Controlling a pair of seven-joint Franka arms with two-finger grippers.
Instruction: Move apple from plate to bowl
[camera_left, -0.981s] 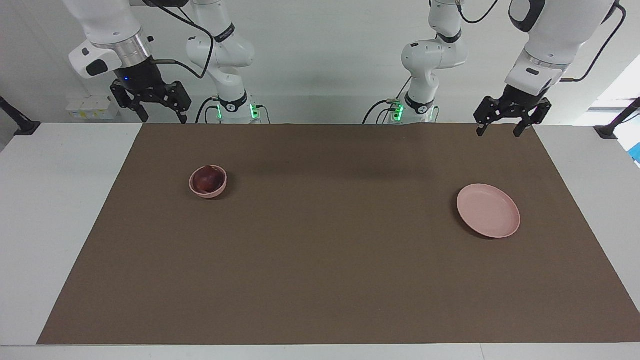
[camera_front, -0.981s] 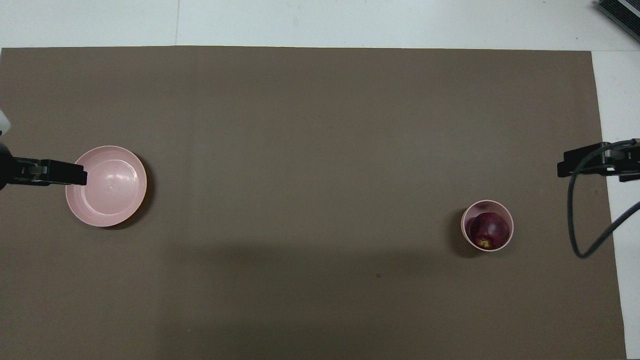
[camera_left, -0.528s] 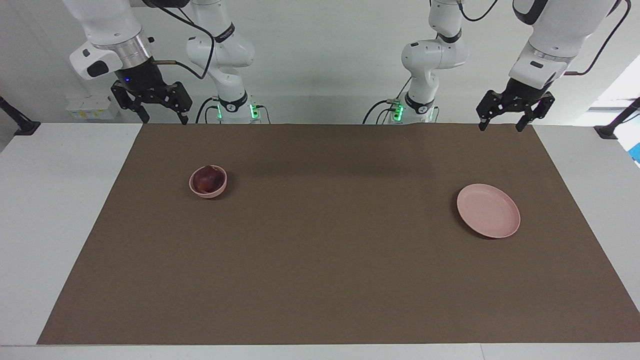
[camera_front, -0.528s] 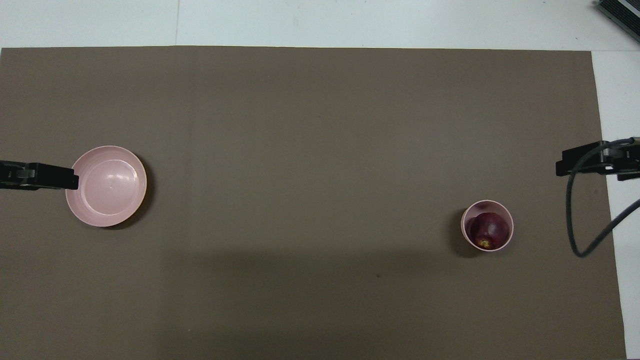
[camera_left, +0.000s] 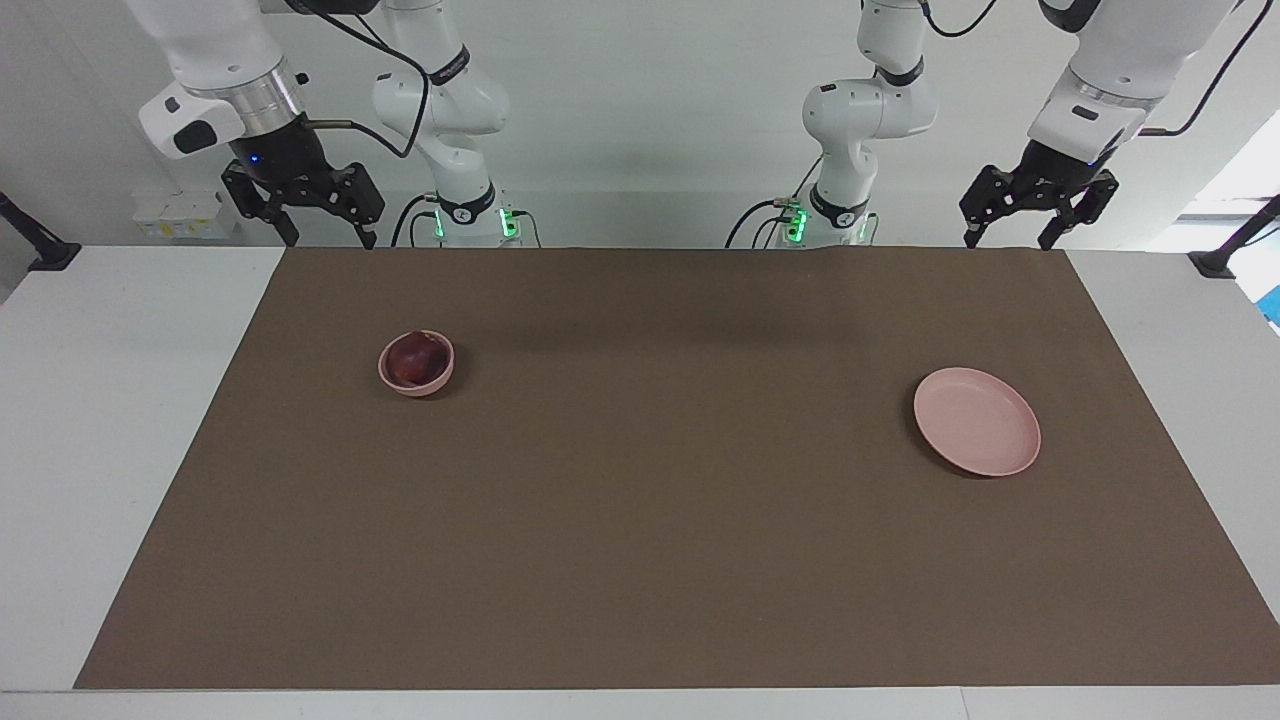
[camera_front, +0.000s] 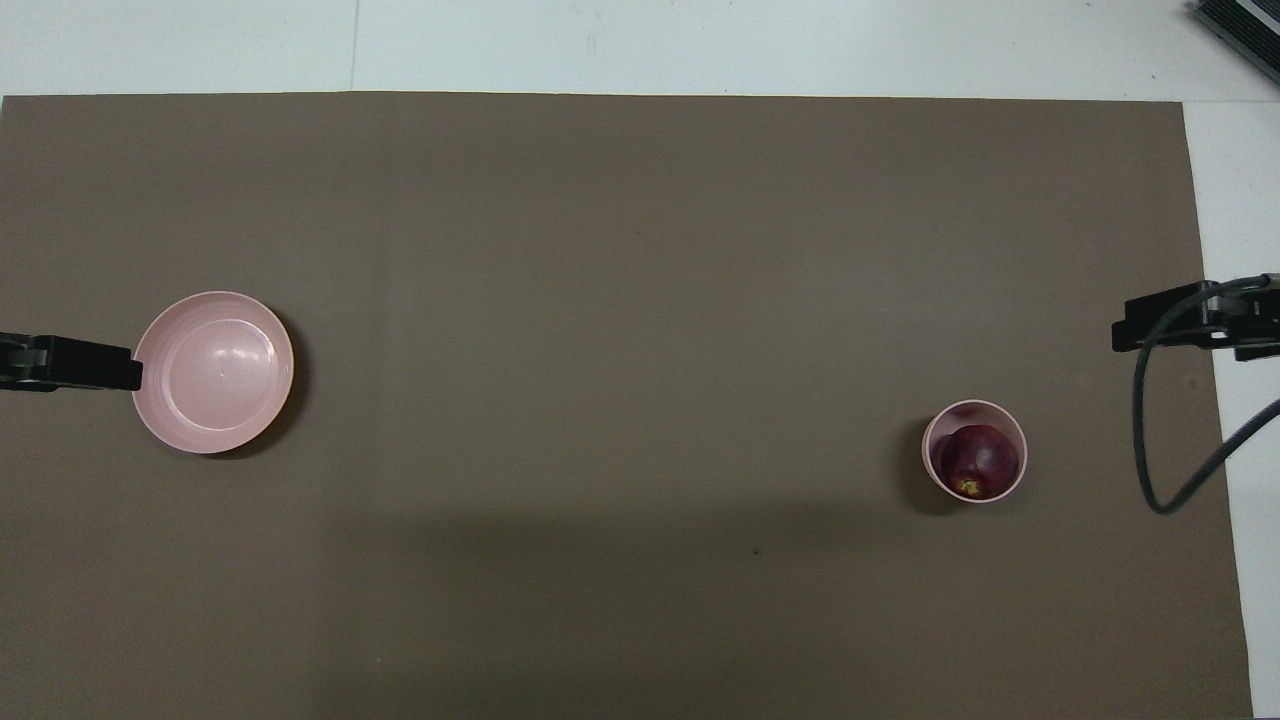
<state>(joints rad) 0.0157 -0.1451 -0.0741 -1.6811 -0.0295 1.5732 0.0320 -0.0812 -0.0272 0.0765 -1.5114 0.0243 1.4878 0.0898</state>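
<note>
The dark red apple (camera_left: 412, 357) (camera_front: 978, 461) sits inside the small deep pink bowl (camera_left: 440, 378) (camera_front: 935, 440), toward the right arm's end of the table. The flat pink plate (camera_left: 977, 421) (camera_front: 213, 372) lies bare toward the left arm's end, slightly farther from the robots than the bowl. My left gripper (camera_left: 1006, 243) hangs open and holds nothing, raised over the mat's edge by the robots, apart from the plate. My right gripper (camera_left: 330, 240) is open too, raised over the mat's corner by its base and well clear of the bowl.
A brown mat (camera_left: 640, 520) covers most of the white table (camera_left: 110, 420). A dark cable (camera_front: 1150, 440) loops down from the right gripper past the mat's edge. A dark device (camera_front: 1240, 25) shows at the table's corner farthest from the robots.
The left gripper has risen and drawn back toward the robots, off the plate's edge in the overhead view. The right gripper, apple, bowl and plate have stayed put.
</note>
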